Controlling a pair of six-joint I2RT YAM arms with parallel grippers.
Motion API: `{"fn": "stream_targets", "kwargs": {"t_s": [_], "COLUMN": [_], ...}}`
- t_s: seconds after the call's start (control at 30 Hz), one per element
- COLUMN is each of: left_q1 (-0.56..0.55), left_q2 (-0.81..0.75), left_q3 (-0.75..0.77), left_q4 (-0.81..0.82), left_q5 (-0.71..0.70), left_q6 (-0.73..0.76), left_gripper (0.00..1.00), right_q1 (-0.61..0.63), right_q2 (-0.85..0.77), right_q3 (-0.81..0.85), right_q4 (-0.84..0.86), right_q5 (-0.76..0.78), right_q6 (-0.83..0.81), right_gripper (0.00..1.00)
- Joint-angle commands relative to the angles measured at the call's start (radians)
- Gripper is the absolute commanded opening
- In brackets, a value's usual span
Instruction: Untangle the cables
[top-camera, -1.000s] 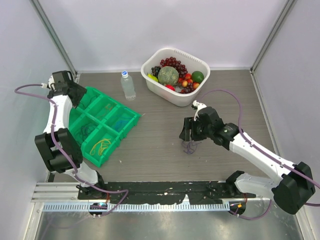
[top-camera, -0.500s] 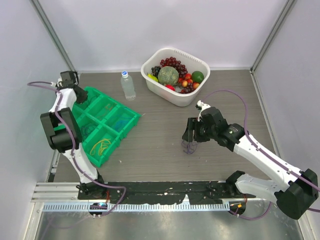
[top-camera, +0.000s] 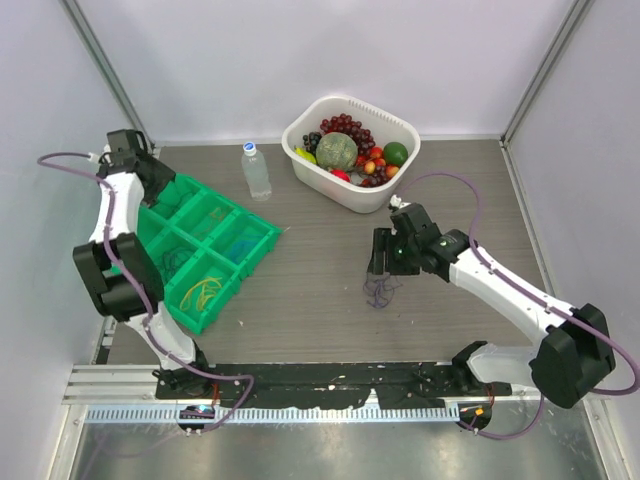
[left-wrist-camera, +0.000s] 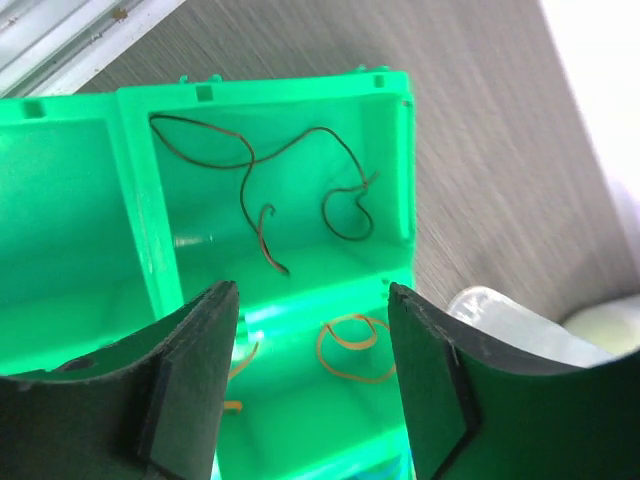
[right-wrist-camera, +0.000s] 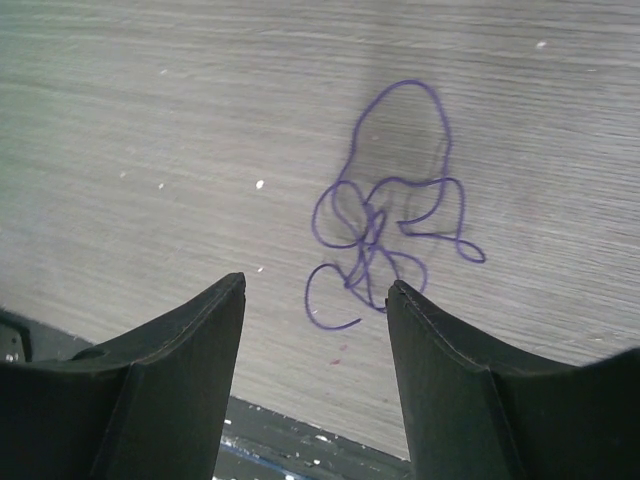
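Right gripper (right-wrist-camera: 315, 285), open and empty, hangs over the purple cable (right-wrist-camera: 368, 232) tangle; pinching its knotted centre would likely cinch the loops tighter, not free them.

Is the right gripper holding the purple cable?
No, the purple cable lies loose on the table, the open right gripper above it.

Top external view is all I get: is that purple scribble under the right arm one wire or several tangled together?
Observer: The right wrist camera shows what looks like one purple cable, crossing itself in loops, flat on the table.
Operator: Is it being gripped?
Observer: No. The right end effector is open and holds nothing.
Operator: And on the left?
Observer: The left wrist camera shows a dark brown cable alone in one compartment of the green tray.
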Motion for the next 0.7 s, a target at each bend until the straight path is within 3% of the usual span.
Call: {"fn": "stream_targets", "kwargs": {"t_s": [0.0, 0.23, 0.43, 0.67], "left_q1": [-0.025, -0.165, -0.504, -0.938], "left_q2": [-0.21, -0.471, -0.73, -0.927], "left_q3": [-0.062, -0.292, -0.503, -0.675], "left_q4": [-0.01, -0.003, 0.036, 0.094], "left_q5": [0.036, 0.105, 0.128, 0.139], "left_q6": [0.012, 0.009, -0.126, -0.263], "left_gripper": [0.66, 0.66, 0.52, 0.52], "right_q1": [-0.051, -0.174, -0.208, -0.223], "right_q2": [0.028, 0.095, 0.1, 0.166], "right_q3": [0.012, -0.031, -0.096, -0.105], "right_q4": [-0.01, -0.035, 0.001, 0.135], "right_q5": [0.094, 0.002, 0.024, -0.04], "right_q6": [0.037, 0.021, -0.043, -0.101], "right_gripper": [0.64, 0.64, 0.64, 0.62]}}
